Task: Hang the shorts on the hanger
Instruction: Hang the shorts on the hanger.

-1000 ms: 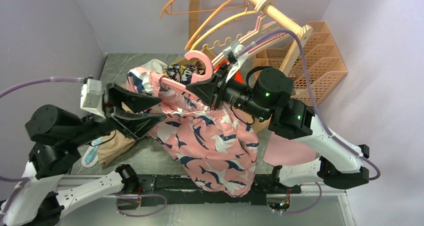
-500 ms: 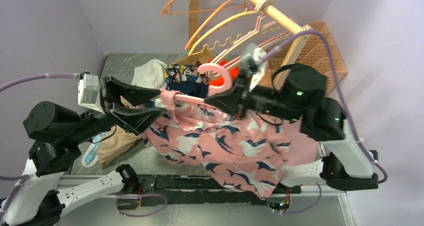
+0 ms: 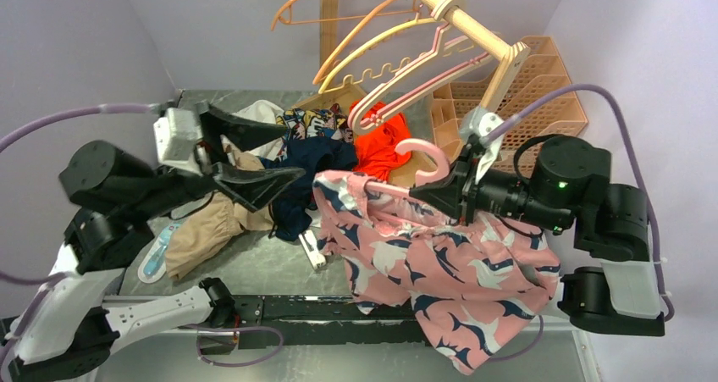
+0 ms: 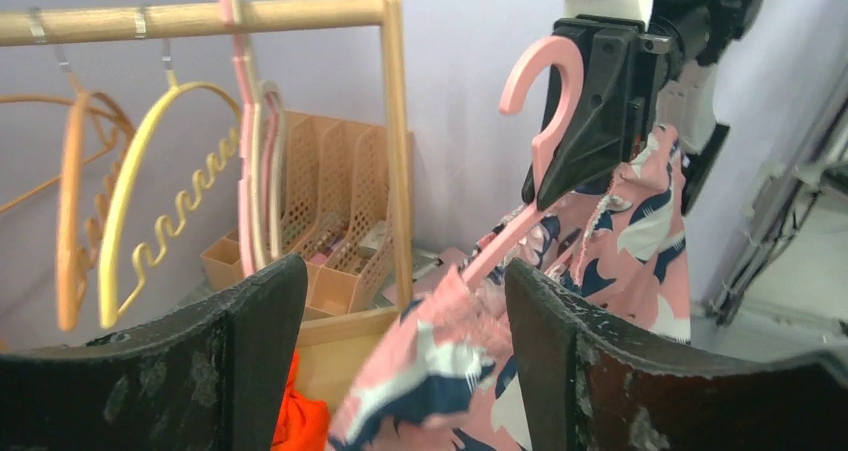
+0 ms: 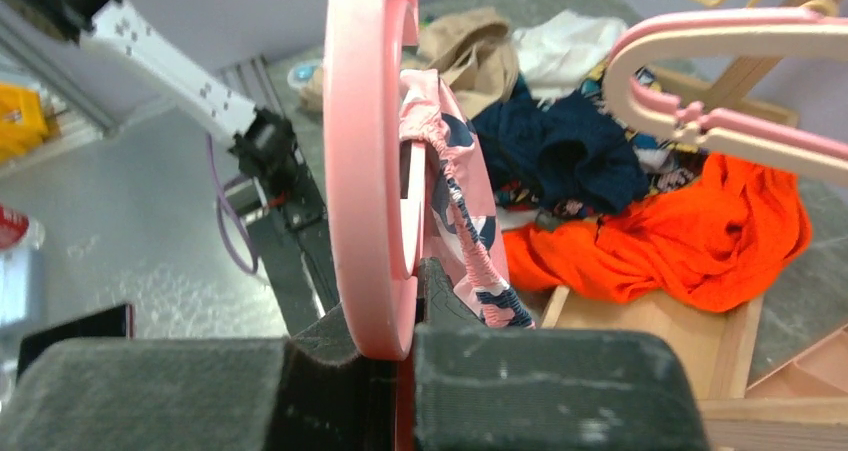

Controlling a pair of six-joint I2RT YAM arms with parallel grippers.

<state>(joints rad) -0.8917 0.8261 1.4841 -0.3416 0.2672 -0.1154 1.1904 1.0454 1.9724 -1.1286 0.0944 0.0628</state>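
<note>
While the shorts [image 3: 440, 272] are being carried draped over the hanger [image 3: 421, 151], the step in hand is judged to be the settling of the waistband evenly along the bar. For this to be done well, the hanger is best being held level. The fabric is bunching on the side toward the left arm and most of its weight is hanging down from the hanger, so a tilt could let it slide off. The right tool [image 3: 416, 193] is being held clamped tight on the hanger's neck just below the hook. Its arm is being stretched leftward well above the tabletop, with the hook pointing up. The hanger's other side is being hidden behind that tool. The left tool [image 3: 286, 152] is being held wide apart and empty, lifted over the heap of loose clothes [image 3: 207, 234], clear of the shorts and with its jaws facing them. A grip on the bunched waistband end is probably being called for next.
</note>
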